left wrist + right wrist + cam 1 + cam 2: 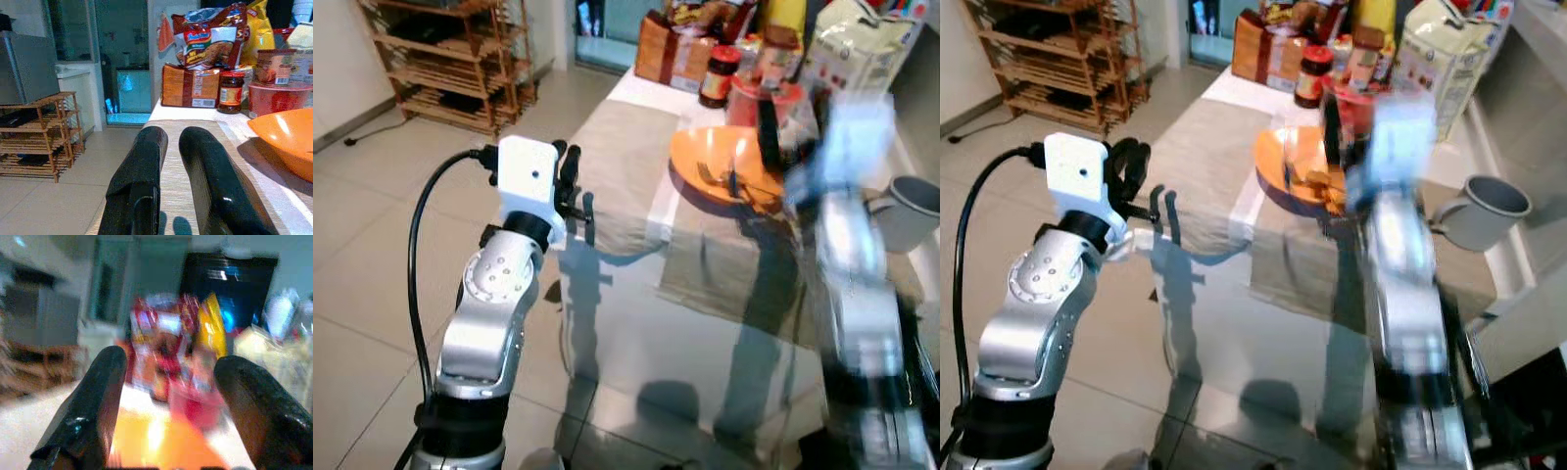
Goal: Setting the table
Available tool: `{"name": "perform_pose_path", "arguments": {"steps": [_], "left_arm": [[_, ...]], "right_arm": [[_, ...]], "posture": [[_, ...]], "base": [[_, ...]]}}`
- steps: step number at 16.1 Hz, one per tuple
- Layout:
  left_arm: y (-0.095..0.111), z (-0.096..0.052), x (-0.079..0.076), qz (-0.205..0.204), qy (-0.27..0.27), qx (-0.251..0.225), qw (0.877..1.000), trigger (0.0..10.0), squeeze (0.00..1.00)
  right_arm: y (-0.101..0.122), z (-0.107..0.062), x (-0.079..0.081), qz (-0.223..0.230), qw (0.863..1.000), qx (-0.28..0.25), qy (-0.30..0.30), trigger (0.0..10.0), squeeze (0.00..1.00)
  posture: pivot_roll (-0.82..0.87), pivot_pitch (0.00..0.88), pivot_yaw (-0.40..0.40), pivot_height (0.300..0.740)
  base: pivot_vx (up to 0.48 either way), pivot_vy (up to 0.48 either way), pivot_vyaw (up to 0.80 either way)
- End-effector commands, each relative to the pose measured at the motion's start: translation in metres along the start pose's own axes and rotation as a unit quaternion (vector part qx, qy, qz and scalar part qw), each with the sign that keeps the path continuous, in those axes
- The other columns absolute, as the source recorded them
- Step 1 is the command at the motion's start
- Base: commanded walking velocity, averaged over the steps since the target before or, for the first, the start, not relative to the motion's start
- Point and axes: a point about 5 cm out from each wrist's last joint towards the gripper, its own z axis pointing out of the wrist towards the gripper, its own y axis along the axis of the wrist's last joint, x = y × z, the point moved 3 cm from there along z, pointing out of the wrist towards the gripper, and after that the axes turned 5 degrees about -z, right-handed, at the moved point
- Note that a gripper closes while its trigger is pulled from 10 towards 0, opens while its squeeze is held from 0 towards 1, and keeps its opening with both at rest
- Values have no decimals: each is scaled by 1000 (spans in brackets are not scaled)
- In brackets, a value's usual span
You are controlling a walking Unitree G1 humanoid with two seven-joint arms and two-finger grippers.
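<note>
An orange bowl (724,162) sits on the glass table (705,333), partly on a beige placemat (617,166). A fork-like piece (710,176) seems to lie in it. My right gripper (769,132) is blurred by motion and hovers over the bowl's right side. In the right wrist view its fingers (105,396) stand wide apart with nothing between them, and the bowl (161,440) lies below. My left gripper (576,201) hangs at the table's left edge beside the placemat, fingers (146,152) nearly touching and holding nothing.
A grey mug (1479,211) stands at the table's right edge. Packed groceries crowd the far end: a dark jar (718,76), a red tub (274,98), snack bags (210,41), a white carton (852,49). A wooden rack (450,59) stands on the tiled floor to the left.
</note>
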Motion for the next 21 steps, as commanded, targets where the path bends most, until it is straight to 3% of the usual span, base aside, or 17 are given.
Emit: {"name": "perform_pose_path", "arguments": {"steps": [1,4,6,7,9,11,13,17,20,21], "left_arm": [[1,5,-8,-4,-18,-5,1000,10000,0],[-4,9,-11,-18,-28,-1,999,10000,0],[-11,10,-9,-29,-30,7,999,10000,0],[-18,7,-11,-59,-35,22,997,10000,0],[-42,-12,-25,-86,-83,71,990,10000,0],[-46,-15,-43,-88,-131,82,984,10000,0],[-36,-6,-46,-94,-139,65,984,10000,0],[-29,-3,-44,-90,-144,52,984,10000,0],[-31,6,-27,-44,-76,52,995,10000,0],[-31,7,-26,-48,-82,54,994,10000,114]], "right_arm": [[15,-9,-4,-24,999,-36,-17,10000,0],[-5,-60,-8,-63,997,8,-42,10000,0],[-13,-76,-17,-88,994,28,-62,10000,0],[-13,-80,-20,-100,992,28,-71,10000,0],[-20,-90,-21,-117,990,39,-73,10000,0],[-26,-94,-18,-108,990,53,-78,10000,0],[-24,-91,-12,-105,990,45,-77,10000,0],[-26,-89,-4,-92,993,46,-64,10000,0],[-30,-87,1,-100,993,50,-48,10000,0],[-29,-86,3,-99,993,50,-43,10000,0]], "posture": [[64,0,-60,718],[33,0,-51,718],[23,0,-47,718],[21,0,-41,718],[15,0,-25,718],[20,0,-15,718],[18,0,-8,718],[19,0,-9,718],[21,0,-15,718],[23,0,-17,718]], "base": [[0,0,0],[0,0,0],[0,0,0],[0,0,0],[0,0,0],[0,0,0],[0,-480,0],[0,-476,-281],[0,0,0],[0,0,0]]}}
